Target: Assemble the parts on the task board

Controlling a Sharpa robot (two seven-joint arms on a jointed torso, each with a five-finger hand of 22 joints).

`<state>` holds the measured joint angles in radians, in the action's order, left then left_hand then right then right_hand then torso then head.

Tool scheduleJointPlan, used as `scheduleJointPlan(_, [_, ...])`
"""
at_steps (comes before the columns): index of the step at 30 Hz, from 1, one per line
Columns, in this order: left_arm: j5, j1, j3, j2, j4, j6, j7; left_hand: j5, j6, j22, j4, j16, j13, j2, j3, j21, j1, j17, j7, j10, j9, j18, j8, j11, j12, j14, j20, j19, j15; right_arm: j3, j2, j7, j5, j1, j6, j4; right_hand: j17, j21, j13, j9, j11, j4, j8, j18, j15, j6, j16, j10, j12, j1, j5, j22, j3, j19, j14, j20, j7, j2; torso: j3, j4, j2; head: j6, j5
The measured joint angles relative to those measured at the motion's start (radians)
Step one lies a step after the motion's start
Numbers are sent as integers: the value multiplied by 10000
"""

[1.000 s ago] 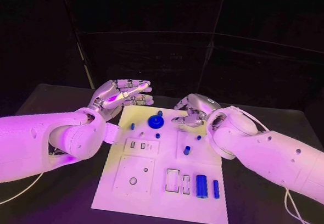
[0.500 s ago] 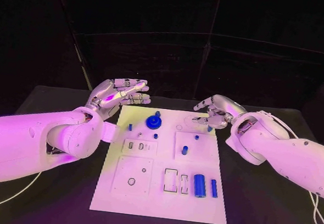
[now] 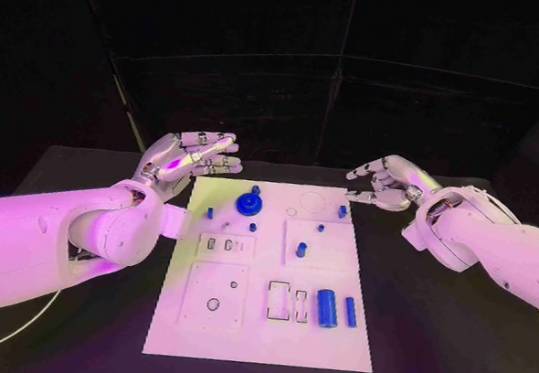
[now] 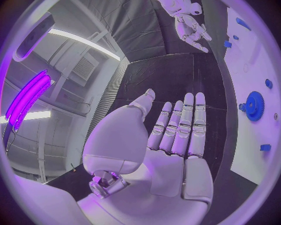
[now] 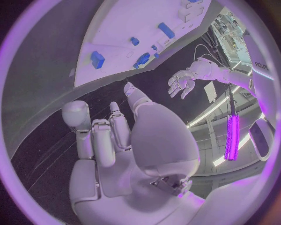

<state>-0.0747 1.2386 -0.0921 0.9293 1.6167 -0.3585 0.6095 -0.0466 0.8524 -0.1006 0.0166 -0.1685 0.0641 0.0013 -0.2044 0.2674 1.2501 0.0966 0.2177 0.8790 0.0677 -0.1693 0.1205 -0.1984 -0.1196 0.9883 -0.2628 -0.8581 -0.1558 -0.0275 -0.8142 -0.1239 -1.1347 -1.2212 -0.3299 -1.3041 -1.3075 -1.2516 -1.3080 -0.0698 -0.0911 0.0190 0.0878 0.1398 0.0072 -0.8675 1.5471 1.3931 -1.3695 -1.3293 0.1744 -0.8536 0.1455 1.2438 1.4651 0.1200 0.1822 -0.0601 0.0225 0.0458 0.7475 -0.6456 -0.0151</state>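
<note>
Black table [image 3: 461,357], white task board [image 3: 258,332], left robot hand [image 3: 188,158] spread empty, right robot hand [image 3: 390,183] loosely curled, empty.

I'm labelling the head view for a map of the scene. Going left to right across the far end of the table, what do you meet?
Left hand → blue gear on the task board → small blue part near the board's right edge → right hand.

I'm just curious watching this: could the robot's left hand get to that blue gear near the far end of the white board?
Probably yes. The left hand is open and empty beside the task board, with nothing standing between it and the blue gear.
</note>
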Motion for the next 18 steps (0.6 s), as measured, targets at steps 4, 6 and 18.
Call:
scheduleJointPlan(4, [0, -1, 0, -47, -25, 4, 0, 0, 0, -1, 0, 0, 0, 0, 0, 0, 0, 1, 0, 0, 0, 0, 0, 0, 0, 0, 0, 0, 0, 1, 3, -177, 119, 143, 160, 185, 0, 0, 0, 0, 0, 0, 0, 1, 0, 0, 0, 0, 28, 0, 0, 0, 0, 0, 0, 0, 0, 0, 6, -10, 8, -15, 33])
scheduleJointPlan(6, [0, -3, -1, -62, -46, 5, 0, 0, 0, -1, 0, 0, 0, 0, 0, 0, 0, 1, 0, 0, 0, 0, 0, 0, 0, 0, 0, 0, 0, 5, 42, -234, 151, 198, 229, 312, 0, 0, 0, 0, 0, 0, 0, 0, 0, 0, 0, 0, 39, 0, 0, 16, 0, 1, 0, 0, 0, 0, 6, -10, 7, -27, 34])
scheduleJointPlan(18, [0, -3, -1, -163, -135, 6, -1, 0, 0, 8, 0, 38, 0, 0, 0, 0, 0, 1, 0, 0, 0, 0, 0, 0, 0, 0, 0, 0, 0, 5, 370, -364, 29, 318, 673, 1008, 1, 0, 0, 2, -35, -69, -38, 1, 0, 0, 0, -35, 39, -68, 0, 43, -68, -36, 0, -36, 0, -68, 0, -54, 27, -89, 34])
